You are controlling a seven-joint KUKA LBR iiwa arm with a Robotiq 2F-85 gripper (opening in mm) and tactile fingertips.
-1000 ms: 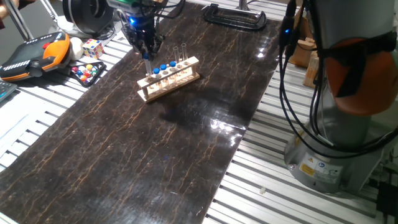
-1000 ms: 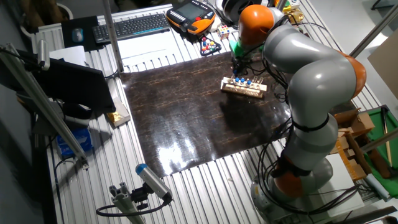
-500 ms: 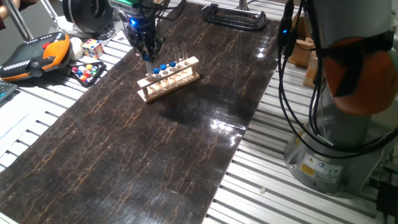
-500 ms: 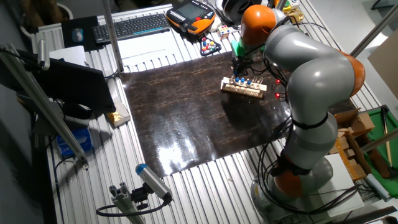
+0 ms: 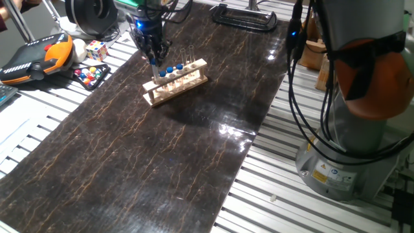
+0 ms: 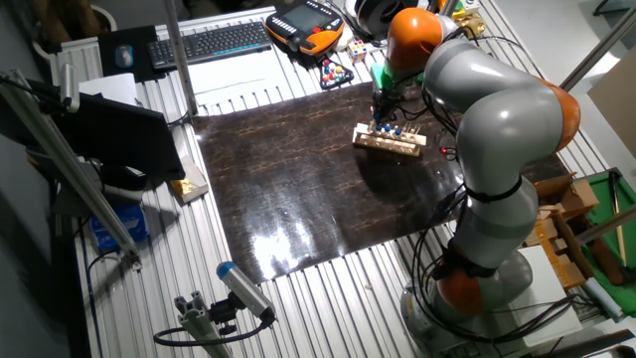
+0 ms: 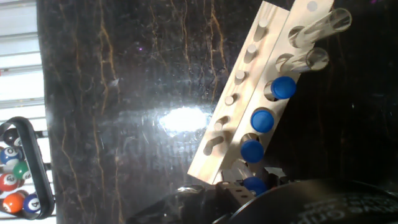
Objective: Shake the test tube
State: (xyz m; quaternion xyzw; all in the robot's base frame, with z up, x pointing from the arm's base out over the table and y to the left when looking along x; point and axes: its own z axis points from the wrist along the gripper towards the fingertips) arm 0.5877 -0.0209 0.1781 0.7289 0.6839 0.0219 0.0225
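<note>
A wooden rack stands on the dark mat and holds three blue-capped test tubes and two taller uncapped tubes. My gripper is at the rack's left end, shut on the fourth test tube, which hangs upright just above its hole. In the hand view the rack runs diagonally, with three caps in a row and the held tube's cap between my fingers at the bottom edge. In the other fixed view my gripper is over the rack.
A triangle of billiard balls, a Rubik's cube and an orange teach pendant lie left of the mat. A black clamp is at the mat's far end. The arm's base stands to the right. A keyboard lies further off.
My gripper has come down a little with the end test tube in it. The rack and the other tubes have not moved.
</note>
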